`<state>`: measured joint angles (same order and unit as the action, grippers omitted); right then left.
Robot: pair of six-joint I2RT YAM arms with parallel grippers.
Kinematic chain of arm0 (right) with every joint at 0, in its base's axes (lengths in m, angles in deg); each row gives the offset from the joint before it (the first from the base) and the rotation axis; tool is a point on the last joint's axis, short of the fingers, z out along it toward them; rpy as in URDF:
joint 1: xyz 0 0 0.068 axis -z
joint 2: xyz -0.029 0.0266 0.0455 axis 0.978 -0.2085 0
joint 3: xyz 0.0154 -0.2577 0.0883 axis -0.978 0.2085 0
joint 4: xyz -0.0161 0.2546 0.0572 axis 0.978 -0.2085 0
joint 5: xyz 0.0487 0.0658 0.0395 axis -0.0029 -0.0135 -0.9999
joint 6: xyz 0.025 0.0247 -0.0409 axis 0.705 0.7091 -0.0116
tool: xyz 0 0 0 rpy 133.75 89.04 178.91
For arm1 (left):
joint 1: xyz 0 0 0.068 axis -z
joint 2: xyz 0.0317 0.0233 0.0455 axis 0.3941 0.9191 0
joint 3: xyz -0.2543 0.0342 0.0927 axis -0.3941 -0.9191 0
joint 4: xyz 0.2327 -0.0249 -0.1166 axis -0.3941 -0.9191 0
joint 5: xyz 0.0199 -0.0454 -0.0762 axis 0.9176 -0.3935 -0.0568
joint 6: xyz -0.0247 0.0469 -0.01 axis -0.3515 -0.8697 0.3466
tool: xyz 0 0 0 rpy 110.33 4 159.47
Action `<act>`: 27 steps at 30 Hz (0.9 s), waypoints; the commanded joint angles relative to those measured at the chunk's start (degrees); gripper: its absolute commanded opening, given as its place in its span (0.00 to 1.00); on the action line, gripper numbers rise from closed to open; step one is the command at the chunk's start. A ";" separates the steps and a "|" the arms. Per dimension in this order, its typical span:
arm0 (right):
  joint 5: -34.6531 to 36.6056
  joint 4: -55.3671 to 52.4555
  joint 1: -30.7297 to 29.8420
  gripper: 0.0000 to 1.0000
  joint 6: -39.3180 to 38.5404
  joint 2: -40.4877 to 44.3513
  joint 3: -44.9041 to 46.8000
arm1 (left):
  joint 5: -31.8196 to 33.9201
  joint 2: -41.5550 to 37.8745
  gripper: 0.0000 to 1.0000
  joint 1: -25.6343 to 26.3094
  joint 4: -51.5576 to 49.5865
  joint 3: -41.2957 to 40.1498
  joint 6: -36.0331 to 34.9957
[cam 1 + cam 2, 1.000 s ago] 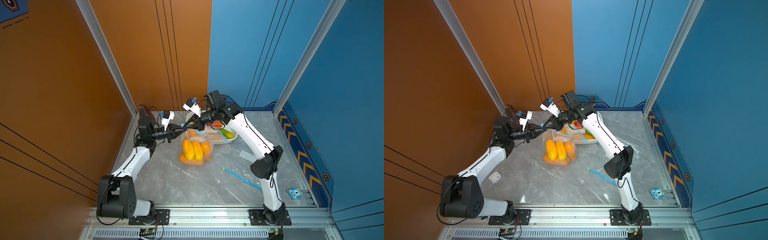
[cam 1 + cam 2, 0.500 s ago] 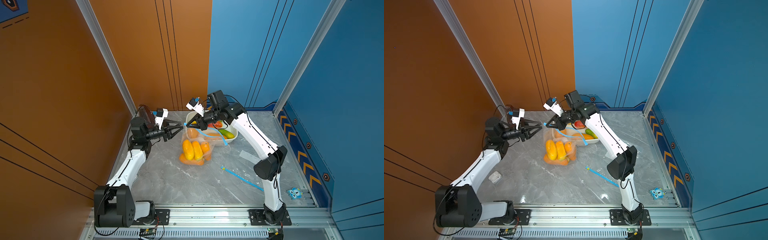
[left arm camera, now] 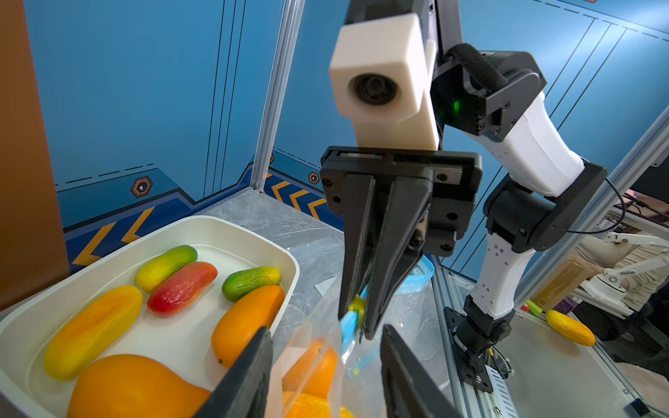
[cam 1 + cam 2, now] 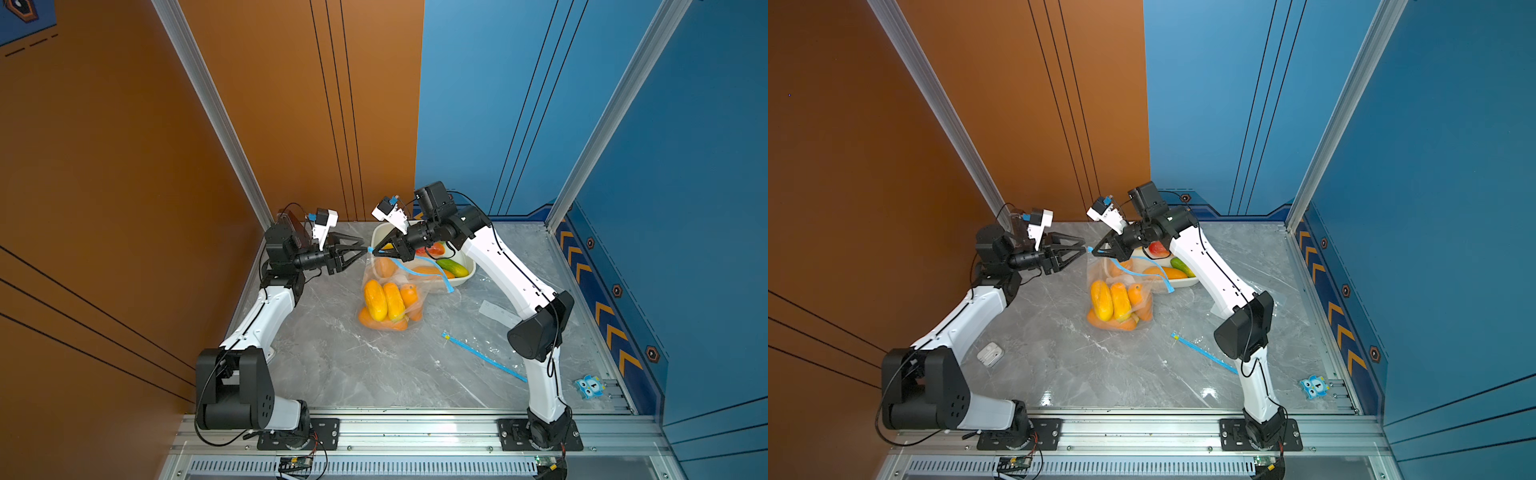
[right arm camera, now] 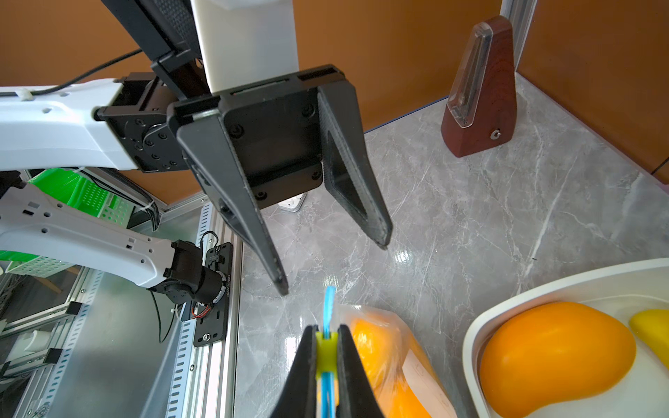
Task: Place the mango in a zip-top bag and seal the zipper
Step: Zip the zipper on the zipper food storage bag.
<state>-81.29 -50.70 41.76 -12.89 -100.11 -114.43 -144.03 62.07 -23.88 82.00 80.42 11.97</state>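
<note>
A clear zip-top bag with several yellow and orange mangoes in it lies mid-table, its top lifted. My right gripper is shut on the yellow-green slider of the blue zipper, at the bag's left corner. My left gripper faces it with its jaws open. In the left wrist view the bag's edge and the zipper's end show between the left fingers, touching neither. The right gripper hangs just beyond them.
A white tray behind the bag holds more mangoes in orange, red and green. An empty bag with a blue zipper strip lies front right. A blue owl toy, a wooden metronome and a white case stand around.
My left gripper has opened, let go of the bag's corner and drawn back slightly. The right gripper stays shut on the slider at the same corner.
</note>
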 commanded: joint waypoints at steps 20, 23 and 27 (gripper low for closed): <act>-1.66 0.55 -0.25 0.02 -1.01 2.32 0.84 | -6.04 4.03 0.16 2.07 0.20 3.15 0.42; -1.31 0.58 -0.25 0.02 -1.06 2.37 0.86 | -7.37 4.25 0.11 2.25 0.27 3.32 0.67; -0.87 0.59 -0.17 0.02 -1.06 2.56 0.96 | -7.55 3.90 0.00 2.25 0.26 3.32 0.60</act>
<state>-81.77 -50.70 41.87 -12.98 -100.02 -114.10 -150.57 65.54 -22.00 82.24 82.47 12.93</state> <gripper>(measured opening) 0.109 0.049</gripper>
